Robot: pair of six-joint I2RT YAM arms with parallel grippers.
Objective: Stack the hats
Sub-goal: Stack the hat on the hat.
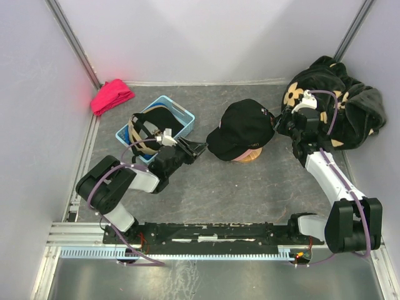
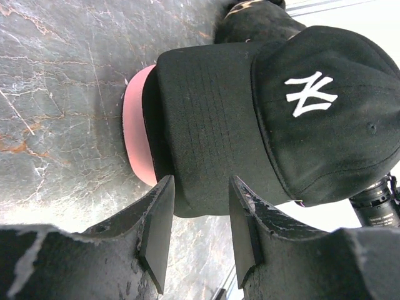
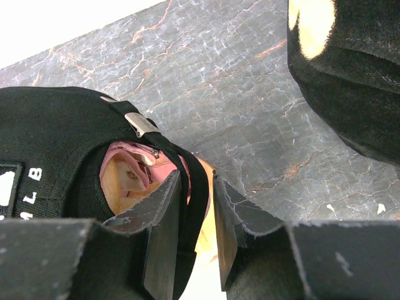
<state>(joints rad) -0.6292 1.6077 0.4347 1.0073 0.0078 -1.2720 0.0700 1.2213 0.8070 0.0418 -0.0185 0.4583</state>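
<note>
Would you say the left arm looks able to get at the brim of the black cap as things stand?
Probably yes. The left end effector points straight at the brim of the black cap, close to it and with its jaws apart. Nothing lies in between; only the pink cap peeks out underneath.

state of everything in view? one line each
Pink fabric cap: bottom of stack, brim showing.
Black baseball cap with white logo: stacked on it.
Light-blue plastic basket: holding more caps.
Left hand: open, over black brim.
Right hand: astride back strap, grip unclear.
Red-pink cloth bundle: crumpled.
Black flowered plush fabric: heaped.
</note>
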